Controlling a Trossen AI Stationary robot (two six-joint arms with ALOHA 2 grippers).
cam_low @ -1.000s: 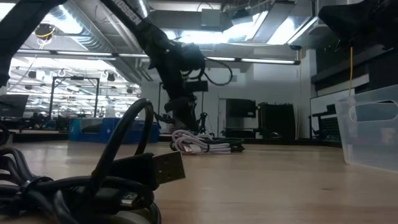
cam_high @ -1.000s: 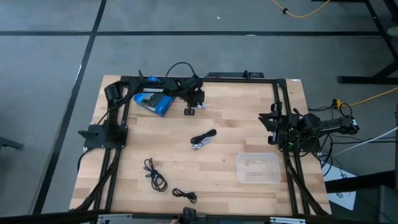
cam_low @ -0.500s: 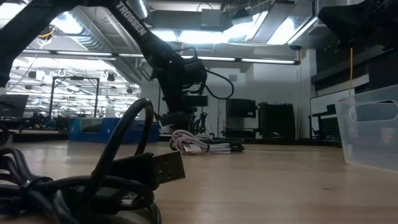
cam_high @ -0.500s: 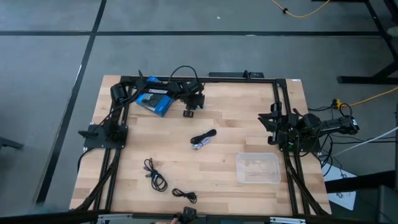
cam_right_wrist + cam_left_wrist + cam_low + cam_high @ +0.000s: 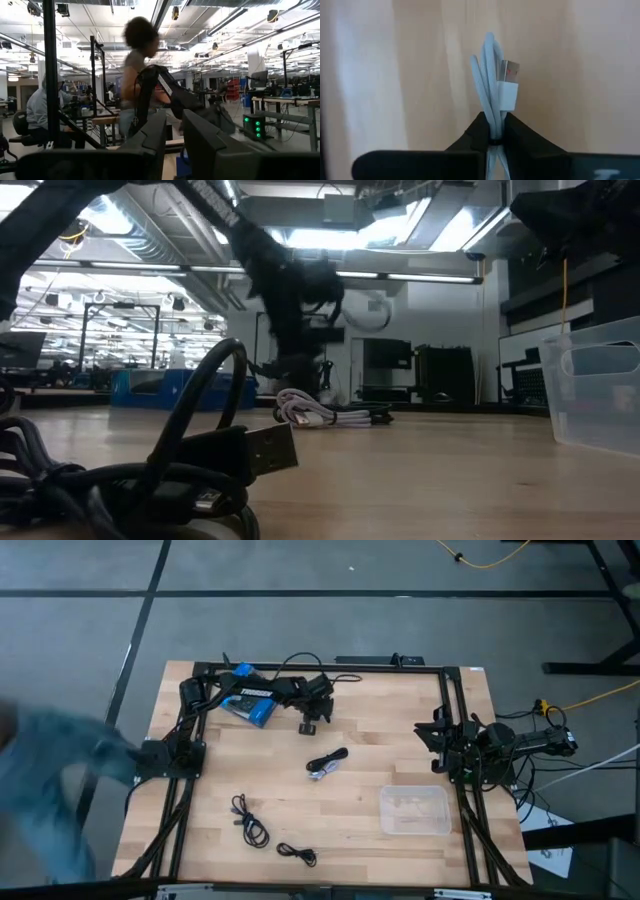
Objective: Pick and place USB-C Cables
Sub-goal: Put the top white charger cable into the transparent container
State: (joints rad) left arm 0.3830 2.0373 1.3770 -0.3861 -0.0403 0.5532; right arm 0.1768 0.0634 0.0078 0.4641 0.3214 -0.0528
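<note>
Our left gripper [image 5: 495,137] has its jaws clenched on a pale looped USB-C cable [image 5: 492,92], far across the surface from the clear plastic tray [image 5: 414,810]; right jaws: released.

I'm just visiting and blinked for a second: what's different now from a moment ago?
The left gripper has just shut on a white cable. A blurred person has appeared at the high view's left edge. The right gripper, the other cables and the clear tray stayed put.
</note>
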